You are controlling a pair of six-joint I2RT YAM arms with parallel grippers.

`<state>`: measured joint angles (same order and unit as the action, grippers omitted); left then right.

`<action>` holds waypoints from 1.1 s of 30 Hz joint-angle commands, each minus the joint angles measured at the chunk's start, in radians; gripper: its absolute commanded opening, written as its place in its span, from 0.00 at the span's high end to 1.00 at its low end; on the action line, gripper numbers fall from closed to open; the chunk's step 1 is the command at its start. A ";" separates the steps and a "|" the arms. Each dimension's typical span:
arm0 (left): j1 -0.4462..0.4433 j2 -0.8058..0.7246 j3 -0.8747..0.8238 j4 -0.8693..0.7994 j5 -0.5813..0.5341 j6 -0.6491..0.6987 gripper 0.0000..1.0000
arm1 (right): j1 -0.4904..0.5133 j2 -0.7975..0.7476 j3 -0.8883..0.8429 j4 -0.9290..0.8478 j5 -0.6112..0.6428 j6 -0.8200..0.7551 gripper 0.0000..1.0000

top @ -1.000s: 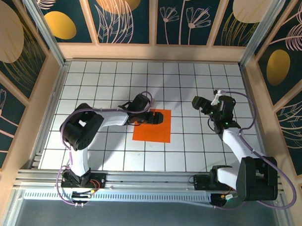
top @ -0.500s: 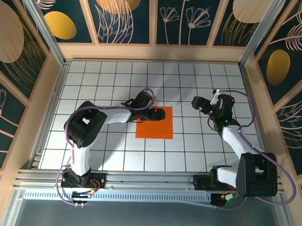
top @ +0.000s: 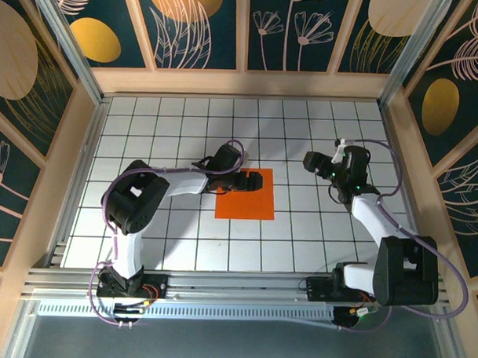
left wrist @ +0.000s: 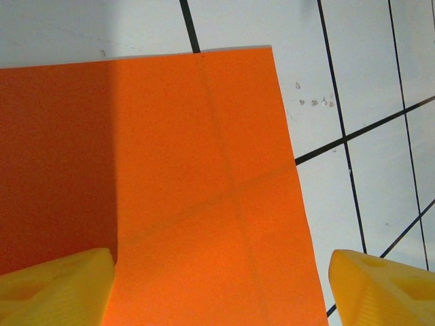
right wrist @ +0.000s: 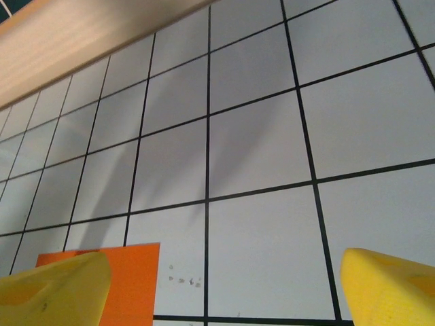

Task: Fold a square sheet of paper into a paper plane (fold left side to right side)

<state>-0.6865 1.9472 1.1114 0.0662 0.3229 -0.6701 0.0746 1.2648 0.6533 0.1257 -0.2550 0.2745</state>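
- Shifted slightly right since a second ago: square sheet of paper [top: 246,201] lies flat, mid-desk [top: 146,136].
- Left end effector [top: 253,180] is over the sheet's far edge, jaws apart.
- Right end effector [top: 312,163] is off to the right, jaws apart, gripping nothing.

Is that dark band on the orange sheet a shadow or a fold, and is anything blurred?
Left wrist: a shadow darkens the left part of the square sheet of paper; faint grid lines beneath it read clearly. Right wrist: soft shadow streaks on the table, wooden rail blurred. Top external: even light, no glare.
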 commanded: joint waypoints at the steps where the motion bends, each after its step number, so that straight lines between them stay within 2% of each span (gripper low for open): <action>1: 0.004 -0.046 0.027 -0.052 0.021 0.008 0.16 | 0.024 0.045 0.073 -0.069 -0.026 -0.052 0.13; 5: 0.008 -0.105 -0.004 -0.049 -0.017 -0.010 0.16 | 0.079 0.119 0.143 -0.138 -0.006 -0.076 0.12; 9: 0.009 -0.190 -0.107 -0.033 -0.079 -0.056 0.18 | 0.155 0.219 0.218 -0.206 0.007 -0.085 0.10; 10: 0.008 -0.214 -0.132 -0.019 -0.088 -0.075 0.19 | 0.176 0.250 0.241 -0.226 0.011 -0.086 0.06; 13: 0.009 -0.286 -0.260 0.026 -0.097 -0.132 0.26 | 0.241 0.327 0.292 -0.271 0.036 -0.093 0.05; 17: 0.009 -0.335 -0.351 0.022 -0.131 -0.148 0.35 | 0.311 0.409 0.348 -0.301 0.077 -0.095 0.06; 22: 0.009 -0.338 -0.398 0.048 -0.106 -0.162 0.51 | 0.383 0.505 0.429 -0.353 0.128 -0.103 0.06; 24: 0.009 -0.333 -0.410 0.064 -0.099 -0.168 0.55 | 0.407 0.537 0.457 -0.369 0.149 -0.105 0.06; 33: 0.009 -0.286 -0.426 0.057 -0.109 -0.175 0.60 | 0.465 0.643 0.525 -0.406 0.214 -0.117 0.05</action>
<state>-0.6853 1.6375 0.7036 0.1131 0.2192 -0.8284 0.5262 1.8771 1.1423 -0.2390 -0.0929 0.1799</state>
